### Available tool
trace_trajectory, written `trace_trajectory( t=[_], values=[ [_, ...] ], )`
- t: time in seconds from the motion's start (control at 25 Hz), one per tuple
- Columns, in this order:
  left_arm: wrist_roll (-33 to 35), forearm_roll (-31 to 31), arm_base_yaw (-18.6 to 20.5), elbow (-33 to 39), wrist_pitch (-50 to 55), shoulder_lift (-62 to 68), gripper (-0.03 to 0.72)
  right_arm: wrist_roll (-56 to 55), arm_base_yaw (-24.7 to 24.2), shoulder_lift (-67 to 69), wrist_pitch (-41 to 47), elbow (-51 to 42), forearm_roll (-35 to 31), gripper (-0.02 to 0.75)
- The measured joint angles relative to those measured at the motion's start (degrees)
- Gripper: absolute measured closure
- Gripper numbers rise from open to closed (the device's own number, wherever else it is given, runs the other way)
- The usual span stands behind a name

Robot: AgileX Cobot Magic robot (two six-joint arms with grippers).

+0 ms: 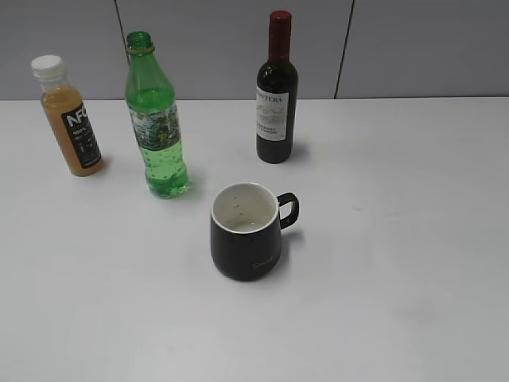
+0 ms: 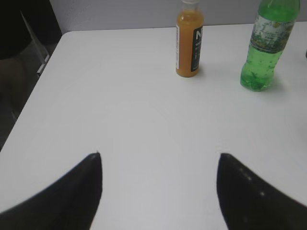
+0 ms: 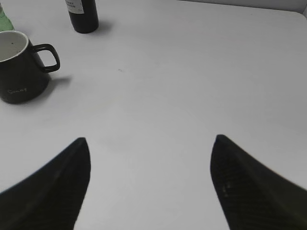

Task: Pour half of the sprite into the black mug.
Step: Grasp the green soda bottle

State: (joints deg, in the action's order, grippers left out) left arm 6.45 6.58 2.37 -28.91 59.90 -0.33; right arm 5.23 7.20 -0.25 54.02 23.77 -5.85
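The green sprite bottle (image 1: 157, 119) stands upright and uncapped at the back left of the white table; it also shows at the top right of the left wrist view (image 2: 265, 45). The black mug (image 1: 246, 231), white inside, stands in the middle, handle to the right; it shows at the left of the right wrist view (image 3: 21, 66). My left gripper (image 2: 159, 155) is open and empty over bare table, well short of the bottle. My right gripper (image 3: 149, 140) is open and empty, to the right of the mug. Neither gripper shows in the exterior view.
An orange juice bottle (image 1: 69, 115) with a white cap stands left of the sprite, also in the left wrist view (image 2: 189, 40). A dark wine bottle (image 1: 276, 91) with a red top stands behind the mug. The table's left edge (image 2: 33, 91) drops off near the left arm.
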Motion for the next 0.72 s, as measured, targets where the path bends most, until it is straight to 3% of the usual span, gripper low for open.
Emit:
trace_trajectory(
  t=[0.2, 0.4, 0.72],
  values=[
    [0.0, 0.0, 0.0, -0.2, -0.9, 0.0, 0.003, 0.0, 0.0, 0.0, 0.0, 0.0, 0.0, 0.148],
    [0.1, 3.0, 0.0, -1.0, -9.8, 0.6, 0.001, 0.0, 0.0, 0.0, 0.0, 0.0, 0.0, 0.148],
    [8.0, 9.6, 0.0, -1.0, -27.7, 13.3, 0.020, 0.0, 0.0, 0.0, 0.0, 0.0, 0.0, 0.148]
  ],
)
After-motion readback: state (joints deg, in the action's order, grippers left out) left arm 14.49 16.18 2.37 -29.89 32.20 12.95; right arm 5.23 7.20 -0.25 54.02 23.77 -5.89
